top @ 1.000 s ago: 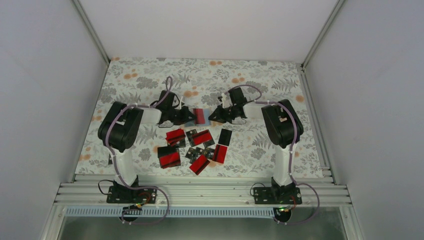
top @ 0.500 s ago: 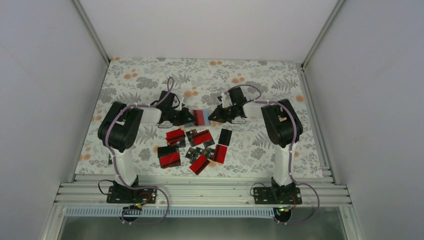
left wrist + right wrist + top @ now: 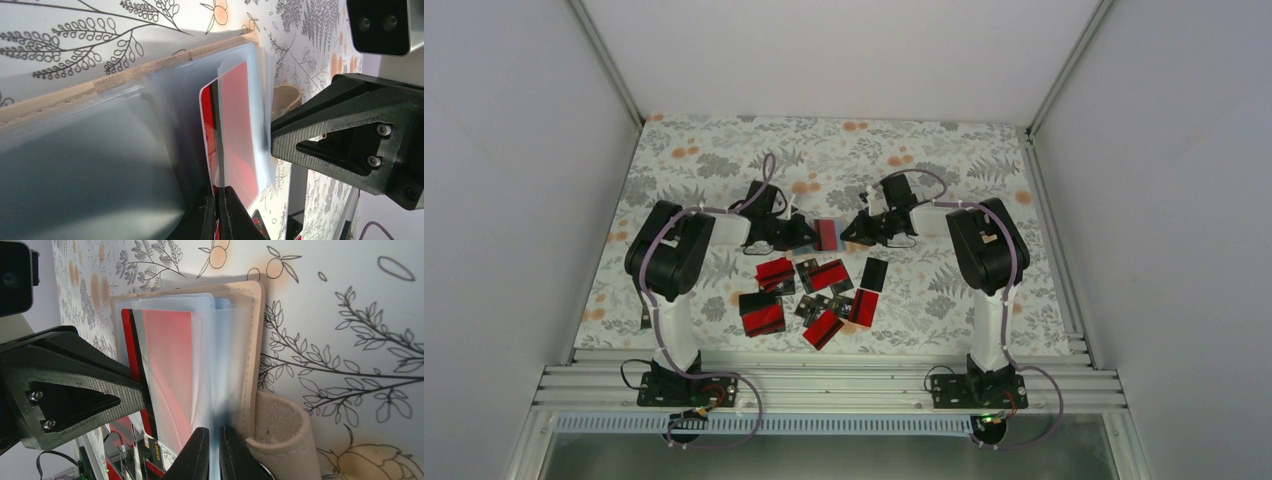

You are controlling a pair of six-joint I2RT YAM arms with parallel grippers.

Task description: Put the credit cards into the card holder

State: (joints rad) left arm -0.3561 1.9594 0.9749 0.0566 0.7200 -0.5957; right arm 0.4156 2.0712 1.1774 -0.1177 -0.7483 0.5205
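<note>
The tan card holder lies open mid-table between my two grippers, its clear sleeves fanned up. My left gripper is shut on a red-and-black credit card and holds it partly inside a clear sleeve. The holder's tan edge runs along the far side. My right gripper is shut on the holder's clear sleeve pages, next to the tan cover and its curled strap. The same card shows red through the sleeve there.
Several loose red-and-black cards lie in a cluster in front of the holder, such as one, a stack, one and a black one. The floral tablecloth is walled in on three sides.
My left gripper has moved slightly right with the card, sliding it further into the holder's sleeve. The right gripper has stayed where it was.
</note>
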